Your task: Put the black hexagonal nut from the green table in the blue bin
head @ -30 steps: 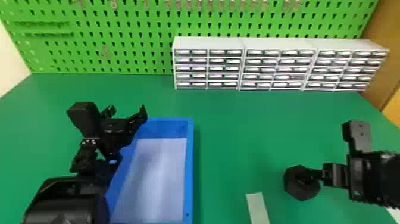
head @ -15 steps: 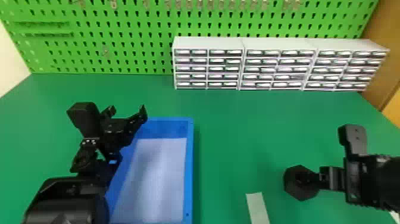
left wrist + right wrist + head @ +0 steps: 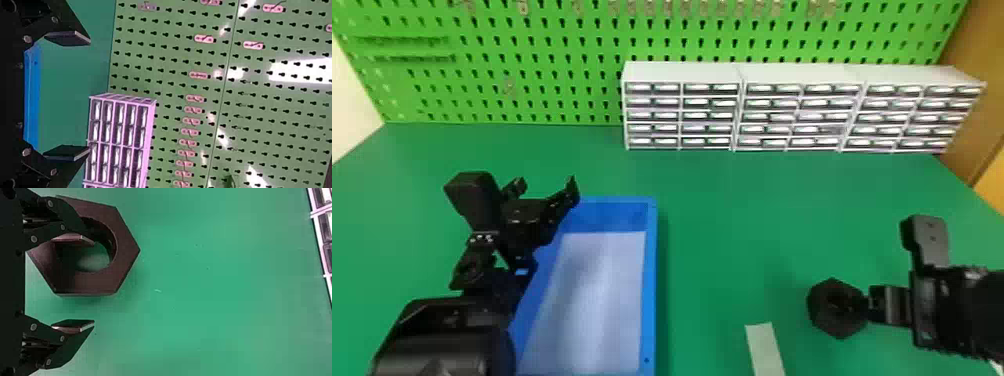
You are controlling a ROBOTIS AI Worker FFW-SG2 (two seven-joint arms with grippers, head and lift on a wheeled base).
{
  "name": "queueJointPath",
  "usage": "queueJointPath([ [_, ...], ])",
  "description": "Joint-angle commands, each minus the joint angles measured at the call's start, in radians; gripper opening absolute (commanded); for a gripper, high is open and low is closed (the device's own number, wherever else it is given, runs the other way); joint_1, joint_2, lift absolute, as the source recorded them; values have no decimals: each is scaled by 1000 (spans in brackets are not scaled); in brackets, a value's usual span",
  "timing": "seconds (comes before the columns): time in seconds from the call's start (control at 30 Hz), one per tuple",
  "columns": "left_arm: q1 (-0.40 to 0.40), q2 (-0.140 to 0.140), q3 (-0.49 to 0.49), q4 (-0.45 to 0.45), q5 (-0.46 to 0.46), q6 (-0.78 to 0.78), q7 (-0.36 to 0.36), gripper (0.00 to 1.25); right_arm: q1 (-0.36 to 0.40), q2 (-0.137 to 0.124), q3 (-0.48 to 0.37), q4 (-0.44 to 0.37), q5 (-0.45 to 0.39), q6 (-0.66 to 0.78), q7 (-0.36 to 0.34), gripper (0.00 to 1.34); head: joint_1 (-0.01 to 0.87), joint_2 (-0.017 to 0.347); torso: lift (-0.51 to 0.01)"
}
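Black hexagonal nut (image 3: 127, 248), likely rigid, is best pinched by its wall (image 3: 80, 284), straddled by the spread-fingered right gripper (image 3: 94, 283).

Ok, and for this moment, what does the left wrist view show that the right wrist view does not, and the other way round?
Left wrist view: the green pegboard with its hooks, the blue bin and the left end effector, its fingers spread.

Right wrist view: the black hexagonal nut and the right end effector, fingers apart, one overlapping the nut's round opening and the other outside its rim.

Both: the green table and part of the small-parts drawer cabinets.
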Motion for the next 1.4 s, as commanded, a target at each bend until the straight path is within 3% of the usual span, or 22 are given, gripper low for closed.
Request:
queueJointPath([
  [0.0,0,0,1,0,0,0,0,954,7,-1,-4,2,7,-4,0,804,686,51,-97],
  [0.23,-1,0,0,0,2,-2,0,954,12,-1,-7,25,-4,-25,0,758,686,51,-97],
  [0.67,-1,0,0,1,0,-2,0,954,15,-6,-4,52,-47,-50,0,258,686,51,-97],
  [1.37,3,0,4,1,-1,0,0,954,-8,-24,14,20,-137,-100,0,252,686,51,-97],
])
